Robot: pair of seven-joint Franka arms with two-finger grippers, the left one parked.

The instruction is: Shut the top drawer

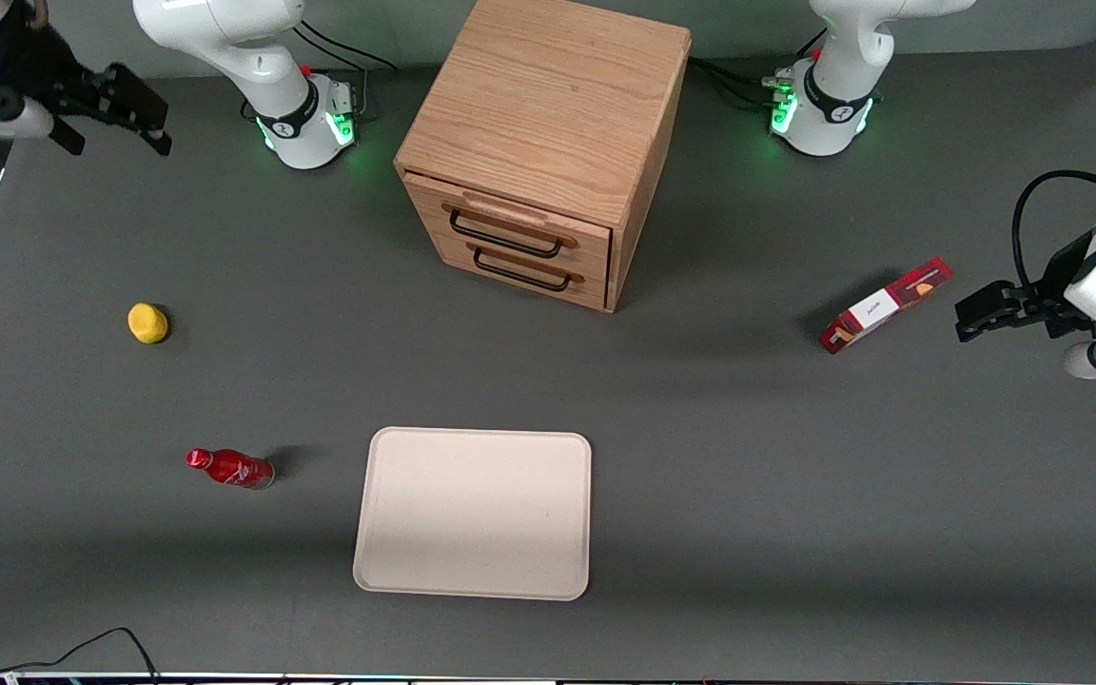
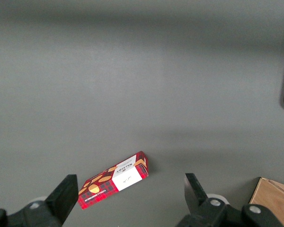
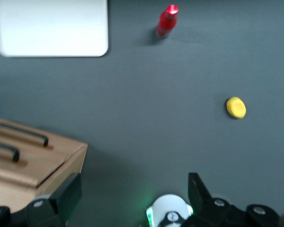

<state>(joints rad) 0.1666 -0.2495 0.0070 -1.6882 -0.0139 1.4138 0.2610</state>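
While nothing is touching it, the flat cream plastic tray (image 1: 473, 514) is lying nearest the front camera. Farther off, the top drawer (image 1: 510, 228) is shut, flush with the oak cabinet (image 1: 548, 124). The right arm's gripper (image 1: 115, 119), fingers spread, is hovering well apart. No legible writing.

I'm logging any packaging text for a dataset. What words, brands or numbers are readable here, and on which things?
Red box: a white label with dark print, too small to read in either view.
Red bottle: faint white marks, not readable.
Top drawer, lemon, tray: no text.
The gripper, jaws open, hangs above the working arm's end of the table; no markings readable.
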